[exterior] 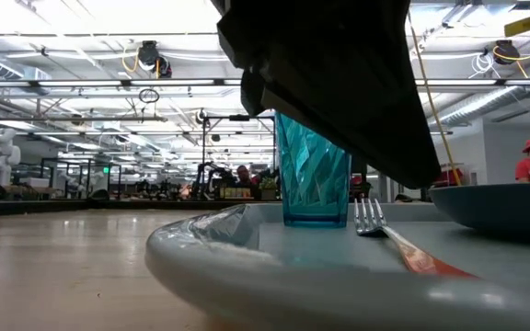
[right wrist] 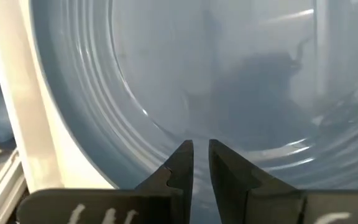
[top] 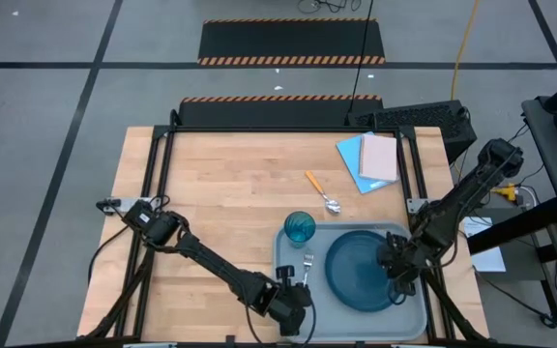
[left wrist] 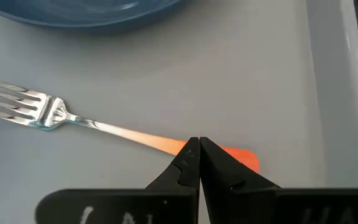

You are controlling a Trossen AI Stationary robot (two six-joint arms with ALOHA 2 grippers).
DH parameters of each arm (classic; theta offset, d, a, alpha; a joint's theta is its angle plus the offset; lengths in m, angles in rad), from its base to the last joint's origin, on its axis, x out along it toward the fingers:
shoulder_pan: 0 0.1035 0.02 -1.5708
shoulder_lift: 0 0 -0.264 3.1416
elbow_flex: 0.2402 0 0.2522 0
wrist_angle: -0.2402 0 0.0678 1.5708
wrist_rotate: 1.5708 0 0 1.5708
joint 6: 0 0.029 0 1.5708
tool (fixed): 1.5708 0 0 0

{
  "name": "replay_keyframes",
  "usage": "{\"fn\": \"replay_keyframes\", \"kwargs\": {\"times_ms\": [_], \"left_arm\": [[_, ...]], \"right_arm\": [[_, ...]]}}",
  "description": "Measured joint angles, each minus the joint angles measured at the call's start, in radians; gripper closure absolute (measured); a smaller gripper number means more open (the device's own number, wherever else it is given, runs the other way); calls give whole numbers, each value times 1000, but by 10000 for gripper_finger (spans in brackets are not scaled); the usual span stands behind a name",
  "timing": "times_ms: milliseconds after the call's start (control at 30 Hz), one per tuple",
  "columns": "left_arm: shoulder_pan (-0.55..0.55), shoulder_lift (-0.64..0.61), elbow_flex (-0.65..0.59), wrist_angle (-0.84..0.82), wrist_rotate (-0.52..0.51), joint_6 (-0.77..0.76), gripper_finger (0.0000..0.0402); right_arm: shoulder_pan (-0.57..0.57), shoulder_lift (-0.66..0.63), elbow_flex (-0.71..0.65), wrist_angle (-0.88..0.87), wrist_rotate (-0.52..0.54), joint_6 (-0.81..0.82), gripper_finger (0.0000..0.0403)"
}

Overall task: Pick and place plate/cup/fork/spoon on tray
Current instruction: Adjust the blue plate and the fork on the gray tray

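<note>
High view, left to right: left gripper (top: 293, 311) low over the tray's (top: 416, 329) near-left corner, fingers pressed together with nothing between them, tips just above the fork's (left wrist: 73, 117) orange handle. Fork flat on the tray floor, silver tines pointing toward the cup (top: 299, 228). Cup translucent teal, faceted, upright in the tray's far-left corner. Dark teal plate (top: 361, 266), round and shallow-rimmed, filling the tray's middle. Right gripper (top: 397, 272) at the plate's right rim, fingers slightly apart, clamping the rim. Beyond the tray, on bare wood: spoon (top: 322, 191), orange handle, shiny bowl. Farther right, blue and pink sheets (top: 371, 159).
</note>
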Motion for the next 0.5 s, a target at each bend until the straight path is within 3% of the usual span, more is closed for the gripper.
{"fn": "replay_keyframes", "kwargs": {"times_ms": [333, 500], "left_arm": [[12, 0, 0, 0, -38, -3, 396], [15, 0, 0, 0, -38, -2, 396]], "right_arm": [[83, 130, 0, 322, 74, 86, 360], [103, 226, 0, 372, 73, 116, 360]]}}
